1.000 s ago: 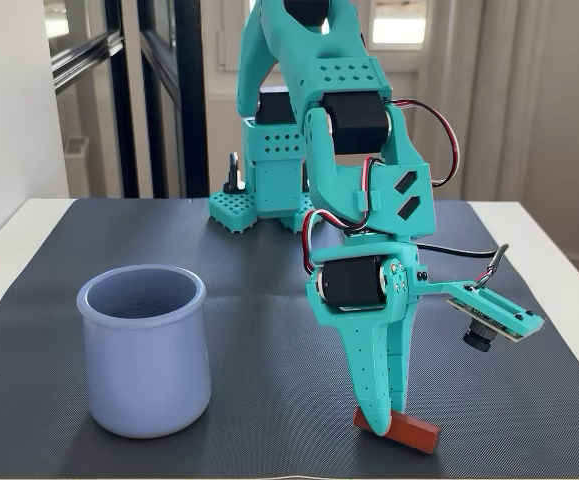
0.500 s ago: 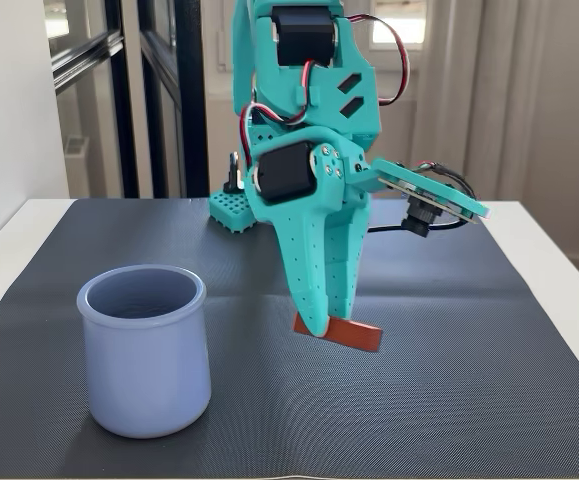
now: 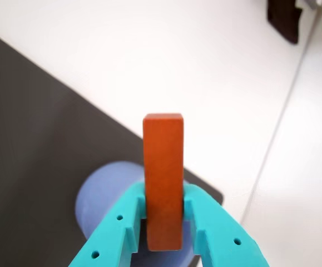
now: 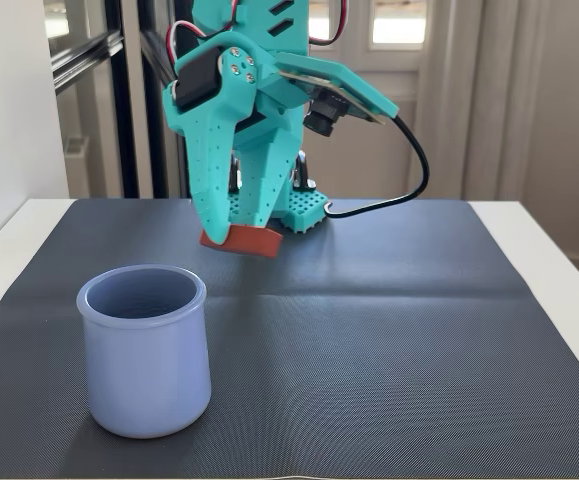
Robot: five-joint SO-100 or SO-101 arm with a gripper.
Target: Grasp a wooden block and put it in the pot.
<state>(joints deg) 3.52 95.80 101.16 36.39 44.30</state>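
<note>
My turquoise gripper (image 4: 227,236) is shut on the red-brown wooden block (image 4: 244,241), held in the air above the mat, up and to the right of the pot (image 4: 145,348) in the fixed view. The lavender-blue pot stands upright at the front left of the dark mat. In the wrist view the block (image 3: 163,178) stands on end between the two fingers of the gripper (image 3: 163,214), and the pot (image 3: 105,196) shows blurred behind and below them.
A dark ribbed mat (image 4: 389,340) covers a white table (image 4: 559,270). The arm's base (image 4: 294,205) stands at the mat's back edge, with a black cable (image 4: 409,170) looping to its right. A white wall is at left.
The gripper has lifted the block off the mat at front right and carried it up and to the left, toward the pot. The pot has stayed put.
</note>
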